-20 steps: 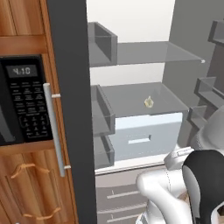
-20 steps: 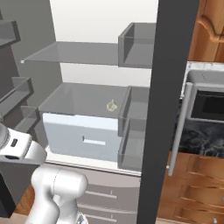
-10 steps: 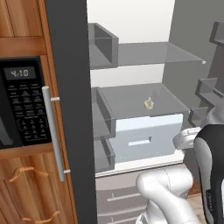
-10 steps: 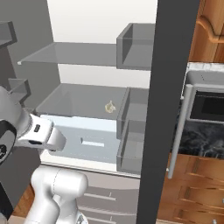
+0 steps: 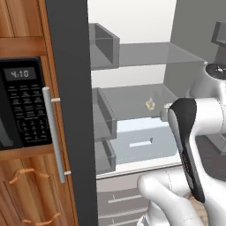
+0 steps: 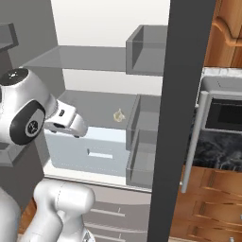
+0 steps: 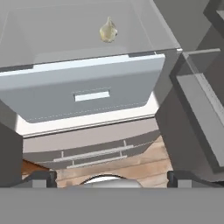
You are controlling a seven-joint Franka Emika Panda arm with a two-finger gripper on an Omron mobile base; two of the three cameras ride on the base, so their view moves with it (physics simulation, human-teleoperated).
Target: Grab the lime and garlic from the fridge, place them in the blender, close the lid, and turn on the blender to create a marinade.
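Digits on the microwave [image 5: 20, 106] read 4:10 on its small display; I can read no other writing. I see the fridge [image 5: 70, 110] open in front of me, its dark door edge with the long silver handle [image 5: 54, 132] standing between the microwave and the white interior.

One garlic bulb [image 7: 108, 30] sits upright on the middle glass shelf [image 5: 132, 99], pointed tip up, pale tan. In the right base view it [image 6: 118, 114] lies just left of the grey bins [image 6: 142, 142] at the shelf's right side, near the shelf's front edge.

Below that shelf is a pale blue-grey crisper drawer [image 7: 87, 87], shut, with a slot handle at its middle; I cannot see what it holds. Lower still is a grey freezer drawer [image 7: 92, 144] with two thin bar handles. The bins I can see into look bare. Beside the upper glass shelf [image 6: 75, 57] is another grey bin [image 6: 146, 49], on the door.

My pincer [image 7: 111, 179] stands with its dark tips wide apart, holding nothing, low in front of the crisper and well short of the garlic.
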